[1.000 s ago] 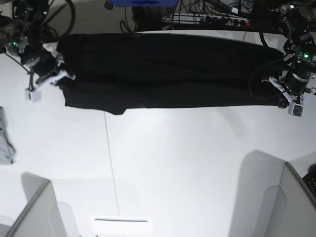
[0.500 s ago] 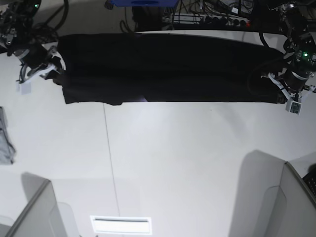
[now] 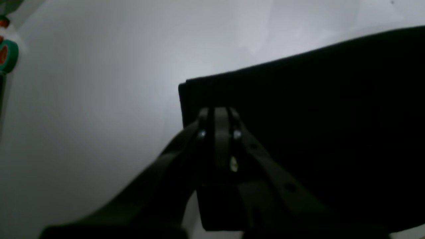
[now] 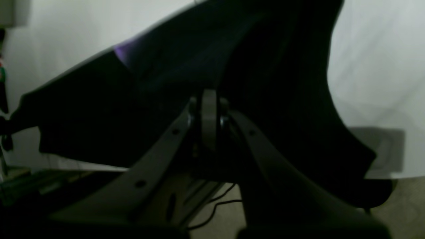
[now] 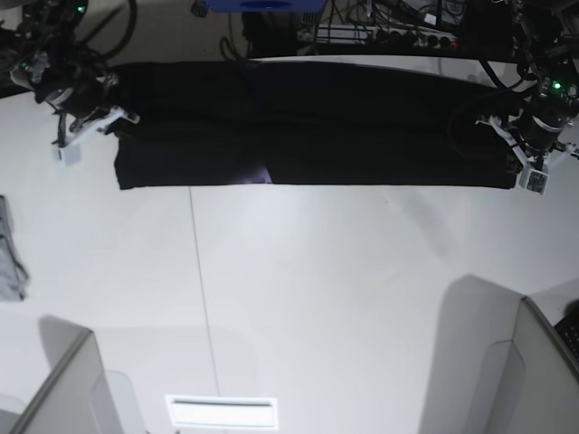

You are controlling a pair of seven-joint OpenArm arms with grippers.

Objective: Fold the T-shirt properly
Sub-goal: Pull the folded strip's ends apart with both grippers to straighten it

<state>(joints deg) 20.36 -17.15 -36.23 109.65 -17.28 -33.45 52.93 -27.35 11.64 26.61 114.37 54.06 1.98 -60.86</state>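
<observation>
Black cloth T-shirt lies stretched into a long flat band across the far side of the white desk, a small purple patch showing at its near edge. Left gripper and right gripper each have jaws pinching an end of the fabric. Compared with 1 second earlier, the band sits narrower and straighter, its near edge pulled farther back.
</observation>
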